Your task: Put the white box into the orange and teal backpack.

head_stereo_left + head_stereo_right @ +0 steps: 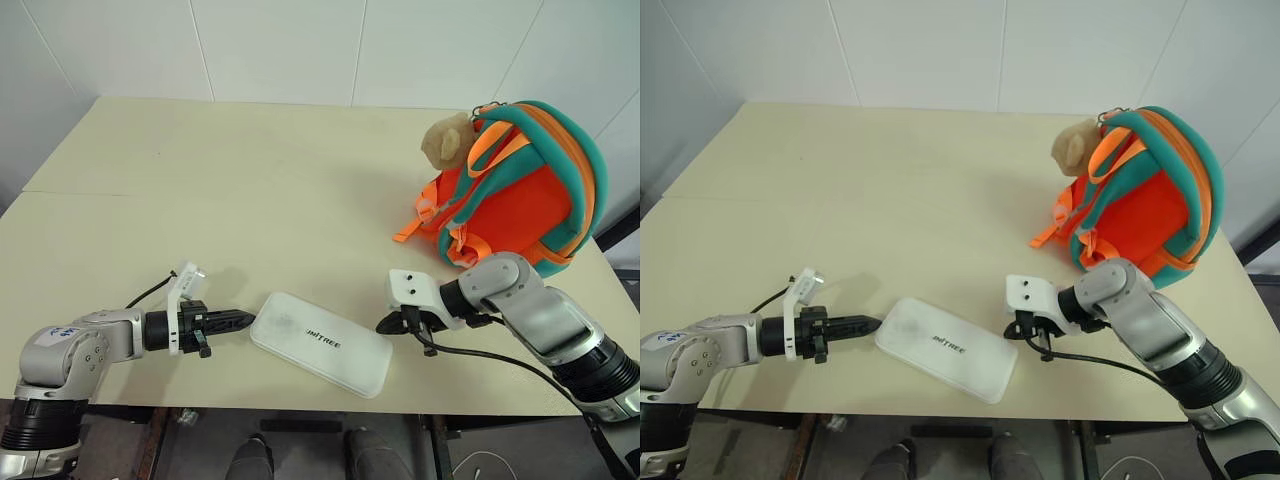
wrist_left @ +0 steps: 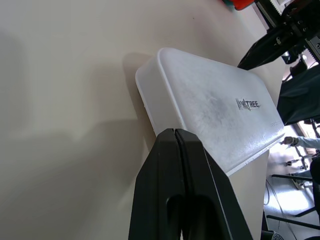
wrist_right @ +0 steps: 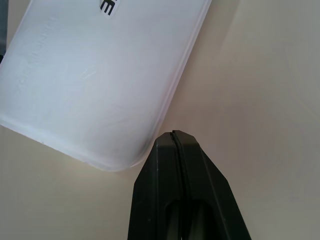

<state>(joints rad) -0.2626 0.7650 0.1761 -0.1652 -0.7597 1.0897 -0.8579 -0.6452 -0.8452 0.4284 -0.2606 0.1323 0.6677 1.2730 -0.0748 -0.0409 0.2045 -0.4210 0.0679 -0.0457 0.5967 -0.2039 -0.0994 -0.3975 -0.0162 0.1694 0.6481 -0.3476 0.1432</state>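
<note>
Both tools are sitting with their fingers pressed together, holding nothing. Left tool is pointing at one short end of the white box, its tip just beside that end, while the right tool is angling down at the opposite end, at a rounded corner. Placed this way, they are likely bracketing the box to squeeze or nudge it between them, since it looks too wide for a single pinch. That box is lying flat near the front edge of the counter, lettering up. Farther back, near the right edge, the orange and teal backpack is standing upright, well apart from the box.
</note>
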